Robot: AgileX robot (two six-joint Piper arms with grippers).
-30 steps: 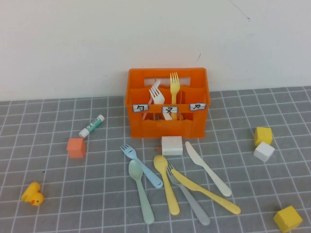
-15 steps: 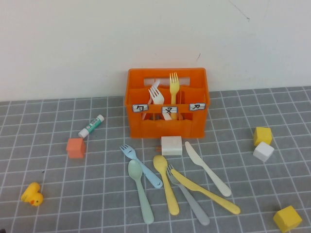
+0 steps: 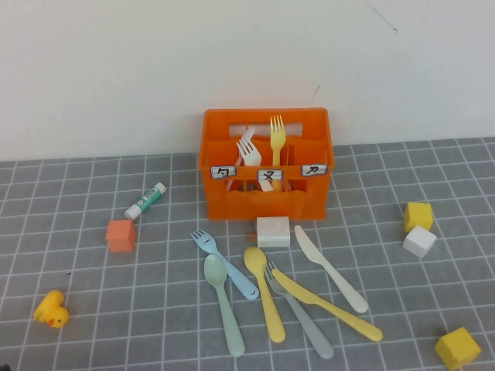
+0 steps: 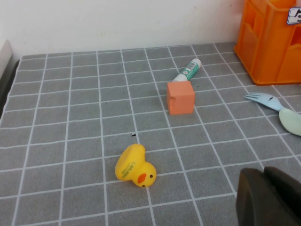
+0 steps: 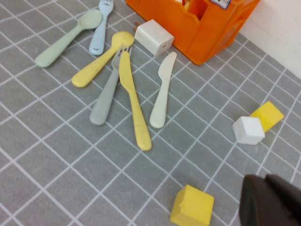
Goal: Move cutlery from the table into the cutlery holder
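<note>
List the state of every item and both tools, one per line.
cutlery holder: upright, holds two forks
white fork: standing in holder
yellow fork: standing in holder
blue fork: flat on table
green spoon: flat on table
yellow spoon: flat on table
grey fork: flat, under yellow knife
yellow knife: lies across grey fork
white knife: flat on table
left tool: low over table near duck
right tool: above table near yellow cube
</note>
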